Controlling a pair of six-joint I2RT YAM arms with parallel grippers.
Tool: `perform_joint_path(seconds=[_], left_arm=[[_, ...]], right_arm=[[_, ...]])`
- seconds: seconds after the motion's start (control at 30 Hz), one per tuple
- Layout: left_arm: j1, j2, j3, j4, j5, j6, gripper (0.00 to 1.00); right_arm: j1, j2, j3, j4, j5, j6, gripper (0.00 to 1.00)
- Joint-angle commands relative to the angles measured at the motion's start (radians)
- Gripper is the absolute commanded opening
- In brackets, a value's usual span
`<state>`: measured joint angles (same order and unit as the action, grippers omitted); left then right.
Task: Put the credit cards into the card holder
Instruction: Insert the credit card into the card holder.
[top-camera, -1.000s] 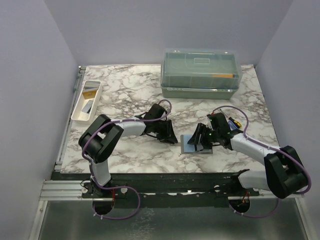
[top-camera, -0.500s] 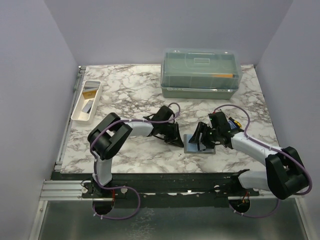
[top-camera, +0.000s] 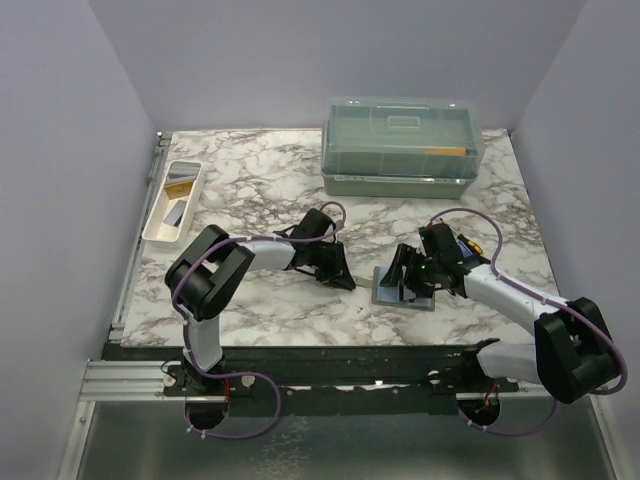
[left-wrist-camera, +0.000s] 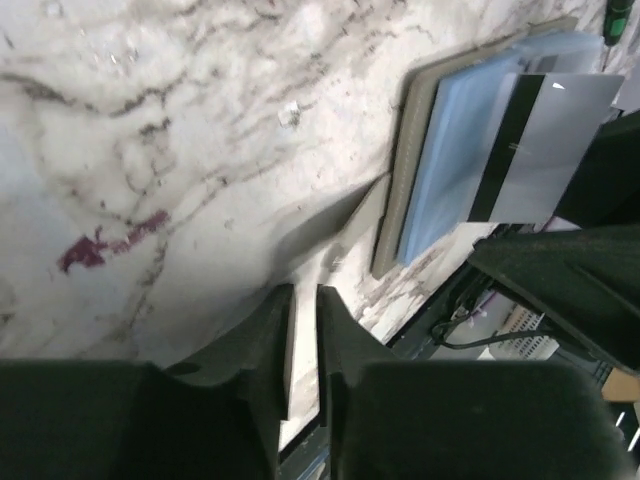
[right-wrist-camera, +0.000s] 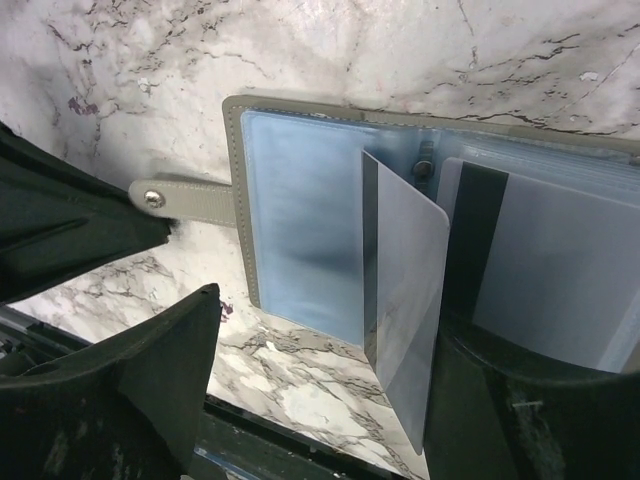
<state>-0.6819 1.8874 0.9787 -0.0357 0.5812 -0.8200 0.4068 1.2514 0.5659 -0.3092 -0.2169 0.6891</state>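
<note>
The card holder (top-camera: 384, 291) lies open on the marble between my grippers, its blue-grey inside up (right-wrist-camera: 300, 230). Its strap (right-wrist-camera: 190, 200) points toward the left gripper. A silver-grey credit card (right-wrist-camera: 410, 300) with a black stripe stands on edge in the holder against my right gripper's far finger; it also shows in the left wrist view (left-wrist-camera: 570, 140). My right gripper (right-wrist-camera: 340, 330) hangs over the holder (left-wrist-camera: 440, 150) with jaws wide apart. My left gripper (left-wrist-camera: 303, 295) is shut and empty, tips on the table just left of the strap. More cards (top-camera: 180, 181) lie in the white tray.
A long white tray (top-camera: 155, 214) stands at the far left. A big clear lidded box (top-camera: 403, 145) stands at the back. Screwdrivers (top-camera: 466, 245) lie beside the right arm. The table's front edge is close below the holder.
The left gripper went right up to the holder, then drew back left. The holder shifted a little to the right under the right gripper.
</note>
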Motion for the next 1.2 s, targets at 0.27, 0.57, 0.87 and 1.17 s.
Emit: perform_joint_path(seconds=[0.27,0.57,0.87,1.17], left_arm=[[-0.051,-0.103,0.028,0.162,0.098,-0.049,0.13],[-0.075,0.061,0.109,0.118,-0.034,-0.09,0.0],[-0.063,0.087,0.083,-0.031,-0.21,-0.037,0.0],[0.001,0.042,0.0,-0.107,-0.259,0.014,0.0]], right_arm=[[0.001,-0.036,0.006,0.02,0.007,-0.007,0.66],[0.001,-0.049,-0.004,0.01,0.02,-0.013,0.61],[0.001,-0.052,0.013,-0.034,0.048,-0.02,0.74],[0.001,-0.049,0.022,-0.044,0.058,-0.023,0.8]])
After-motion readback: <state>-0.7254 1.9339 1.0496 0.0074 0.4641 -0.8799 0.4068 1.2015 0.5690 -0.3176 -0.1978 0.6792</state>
